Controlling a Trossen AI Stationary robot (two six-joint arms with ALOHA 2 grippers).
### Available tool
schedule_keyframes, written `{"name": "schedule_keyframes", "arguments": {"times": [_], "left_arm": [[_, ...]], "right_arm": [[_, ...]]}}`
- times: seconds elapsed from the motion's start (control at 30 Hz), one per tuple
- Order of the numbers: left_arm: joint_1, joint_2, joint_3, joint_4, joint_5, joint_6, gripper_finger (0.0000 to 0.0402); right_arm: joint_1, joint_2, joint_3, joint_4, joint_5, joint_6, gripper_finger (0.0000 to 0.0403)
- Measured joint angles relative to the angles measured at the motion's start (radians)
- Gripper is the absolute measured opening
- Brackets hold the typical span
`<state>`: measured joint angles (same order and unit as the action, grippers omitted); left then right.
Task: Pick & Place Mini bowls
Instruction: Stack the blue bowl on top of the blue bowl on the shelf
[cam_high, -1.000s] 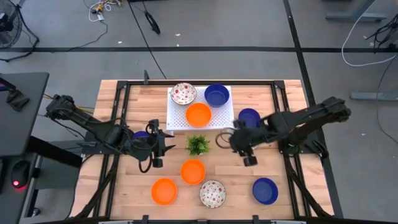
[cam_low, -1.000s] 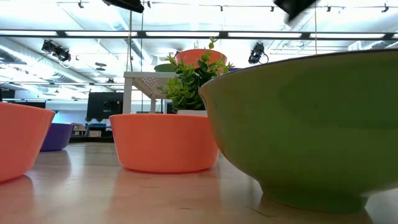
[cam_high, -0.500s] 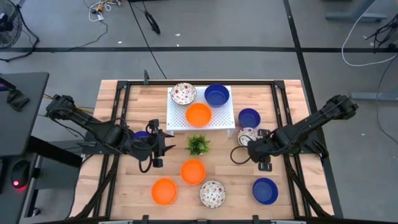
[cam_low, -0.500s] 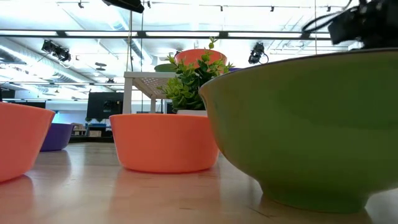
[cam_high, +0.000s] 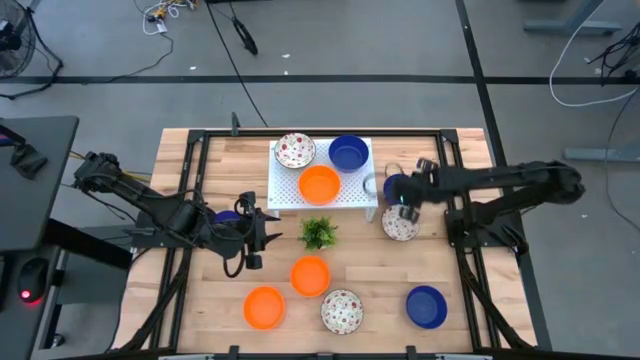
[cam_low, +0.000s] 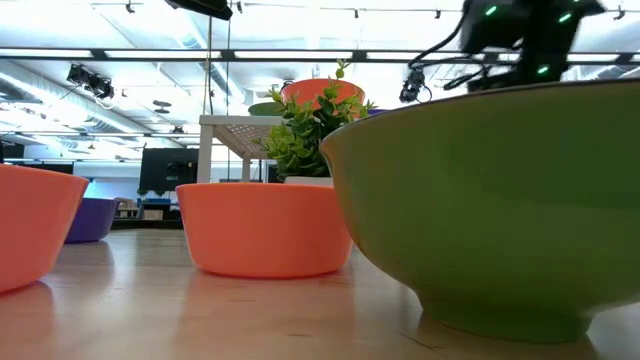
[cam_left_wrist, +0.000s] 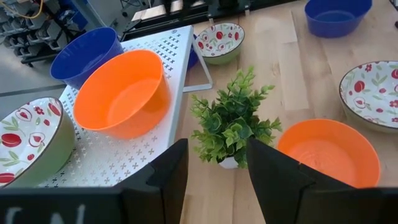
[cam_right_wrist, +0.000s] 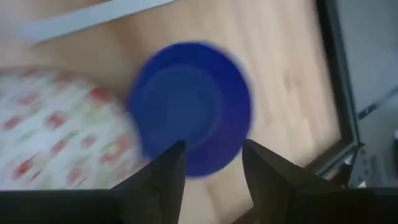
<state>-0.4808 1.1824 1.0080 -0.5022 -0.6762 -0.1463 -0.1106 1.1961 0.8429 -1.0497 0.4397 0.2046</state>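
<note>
Bowls are spread all over the wooden table (cam_high: 200, 310), and the big change is the right claw (cam_high: 392, 190): half a second ago it sat higher near the speckled bowl (cam_high: 400, 223) beside the plant, now it has swung down over the blue bowl (cam_high: 399, 187) next to the rack. In the right wrist view that blue bowl (cam_right_wrist: 191, 106) sits right ahead of the fingers (cam_right_wrist: 163, 180), with the speckled bowl (cam_right_wrist: 56, 130) touching it on one side. Fingers look spread apart with nothing between them, so released.

Left claw (cam_high: 262, 228) hasn't budged, parked just beside the little plant (cam_high: 319, 232), also spread and empty. A 2nd blue bowl (cam_high: 228, 217) peeks out right by that arm.

Materials: the rack (cam_high: 290, 190) is a white perforated rectangular sheet on thin legs, and it carries 3 bowls, a speckled one (cam_high: 295, 150), a blue one (cam_high: 348, 153) and an orange one (cam_high: 319, 184). All bowls are round, smooth and shallow, and none has anything inside.

Farther from the right claw, past the plant, sit 2 orange bowls (cam_high: 310, 275) (cam_high: 264, 307), another speckled bowl (cam_high: 342, 311) and another blue one (cam_high: 426, 305) on the bare wood. The low view is mostly filled by the green outside of a bowl (cam_low: 480, 200).
</note>
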Motion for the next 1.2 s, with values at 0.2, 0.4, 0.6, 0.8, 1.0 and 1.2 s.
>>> {"name": "schedule_keyframes", "arguments": {"times": [0.2,0.4,0.6,0.8,1.0,1.2], "left_arm": [[0.000,0.000,0.000,0.000,0.000,0.000,0.0167],[0.000,0.000,0.000,0.000,0.006,-0.001,0.0167],[0.000,0.000,0.000,0.002,0.019,-0.007,0.0167],[0.000,0.000,0.000,0.002,0.019,-0.007,0.0167],[0.000,0.000,0.000,0.002,0.019,-0.003,0.0167],[0.000,0.000,0.000,0.003,0.019,-0.005,0.0167]], "right_arm": [[-0.258,0.013,0.000,0.159,-0.169,-0.192,0.0137],[-0.408,0.053,0.000,0.187,-0.256,-0.262,0.0117],[-0.492,0.132,-0.027,0.255,-0.284,-0.277,0.0106],[-0.540,0.188,-0.084,0.327,-0.296,-0.339,0.0104],[-0.562,0.200,-0.092,0.330,-0.339,-0.352,0.0096],[-0.585,0.200,-0.092,0.329,-0.385,-0.371,0.0046]]}}
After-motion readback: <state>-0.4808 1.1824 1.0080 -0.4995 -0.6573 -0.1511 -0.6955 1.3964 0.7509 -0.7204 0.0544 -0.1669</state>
